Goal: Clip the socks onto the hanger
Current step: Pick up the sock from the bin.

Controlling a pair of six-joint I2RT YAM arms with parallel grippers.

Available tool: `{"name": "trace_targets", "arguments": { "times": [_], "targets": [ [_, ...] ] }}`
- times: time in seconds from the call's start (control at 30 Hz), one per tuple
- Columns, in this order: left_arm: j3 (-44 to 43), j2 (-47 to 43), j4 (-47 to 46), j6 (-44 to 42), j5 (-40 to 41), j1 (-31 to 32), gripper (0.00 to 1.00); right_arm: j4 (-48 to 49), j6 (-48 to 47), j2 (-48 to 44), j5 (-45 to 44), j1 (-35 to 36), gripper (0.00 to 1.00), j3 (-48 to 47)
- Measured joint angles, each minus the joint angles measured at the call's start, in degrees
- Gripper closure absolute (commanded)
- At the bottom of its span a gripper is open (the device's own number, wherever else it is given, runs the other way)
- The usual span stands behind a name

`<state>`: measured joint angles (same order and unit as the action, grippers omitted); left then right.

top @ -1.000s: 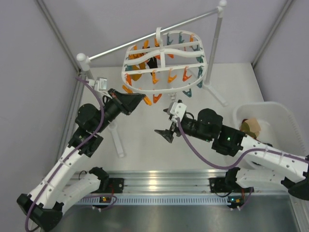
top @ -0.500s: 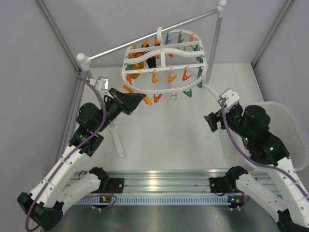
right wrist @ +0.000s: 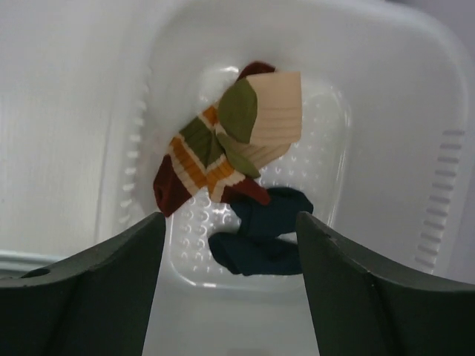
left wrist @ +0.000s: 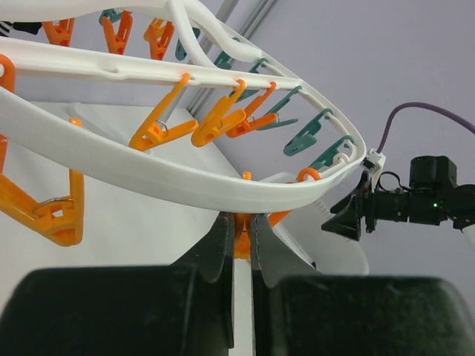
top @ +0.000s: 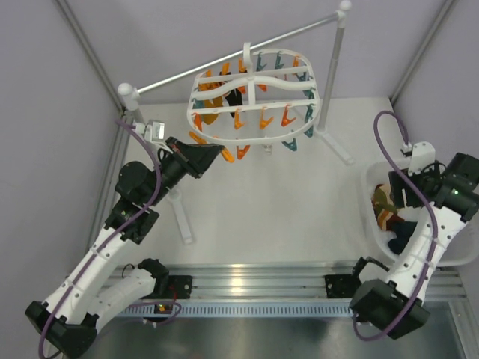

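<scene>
The white oval hanger [top: 254, 78] with orange and teal pegs hangs from the rail. A dark sock [top: 236, 96] hangs at its middle. My left gripper [top: 217, 152] is at the hanger's near-left rim [left wrist: 185, 182], shut on an orange peg [left wrist: 241, 243]. My right gripper [top: 394, 196] is open and empty over the white basket [top: 369, 182]. In the right wrist view a striped sock [right wrist: 197, 159], a tan-beige sock [right wrist: 274, 111] and a dark navy sock [right wrist: 263, 233] lie on the basket floor below the gripper [right wrist: 230, 219].
A thin grey rail [top: 224, 58] on white posts [top: 334, 75] crosses the back, its feet reaching onto the table. The basket walls [right wrist: 386, 89] surround the socks. Purple curtain walls close in left, right and behind.
My right arm has swung from the table's middle to the right and now hangs over the basket. My left gripper stays on the orange peg.
</scene>
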<state>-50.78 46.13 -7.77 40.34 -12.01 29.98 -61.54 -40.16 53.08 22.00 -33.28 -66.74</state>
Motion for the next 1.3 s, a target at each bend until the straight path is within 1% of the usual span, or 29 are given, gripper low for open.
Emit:
{"name": "trace_targets", "arguments": {
  "times": [0.1, 0.2, 0.33, 0.47, 0.57, 0.67, 0.8, 0.97, 1.17, 1.3],
  "targets": [
    [0.1, -0.2, 0.0, 0.0, 0.3, 0.0, 1.0, -7.0, -10.7, 4.0, 4.7, -9.4, 0.33, 0.0],
    [0.3, -0.2, -0.2, 0.0, 0.5, 0.0, 1.0, -10.7, -19.6, 9.9, 5.9, -14.6, 0.36, 0.0],
    [0.4, -0.1, -0.3, 0.1, 0.5, -0.1, 1.0, -11.2, -26.2, 14.6, 5.0, -15.9, 0.41, 4.0],
    [0.4, 0.4, -0.4, 0.0, 0.5, -0.1, 1.0, -9.9, -29.4, 14.5, 4.3, -16.0, 0.44, 10.3],
    [0.4, 1.0, -0.5, 0.0, 0.5, -0.1, 1.0, -6.5, -30.5, 14.8, 3.0, -16.0, 0.44, 14.7],
    [0.4, 1.7, -0.5, 0.0, 0.4, -0.1, 1.0, -1.9, -30.5, 15.8, 2.2, -16.0, 0.46, 16.7],
    [0.4, 2.5, -0.5, -0.1, 0.3, -0.1, 1.0, 4.0, -29.8, 17.1, 2.1, -16.0, 0.47, 16.9],
    [0.4, 3.0, -0.6, -0.3, 0.2, -0.1, 1.0, 9.6, -28.2, 20.5, 2.1, -14.8, 0.53, 16.8],
    [0.4, 3.0, -0.7, -1.0, 0.3, -0.1, 1.0, 11.8, -26.2, 23.2, 2.0, -11.7, 0.56, 16.8],
    [0.4, 3.0, -0.7, -1.5, 0.3, -0.1, 1.0, 13.1, -24.5, 24.1, 1.2, -9.5, 0.67, 16.8]
  ]
}}
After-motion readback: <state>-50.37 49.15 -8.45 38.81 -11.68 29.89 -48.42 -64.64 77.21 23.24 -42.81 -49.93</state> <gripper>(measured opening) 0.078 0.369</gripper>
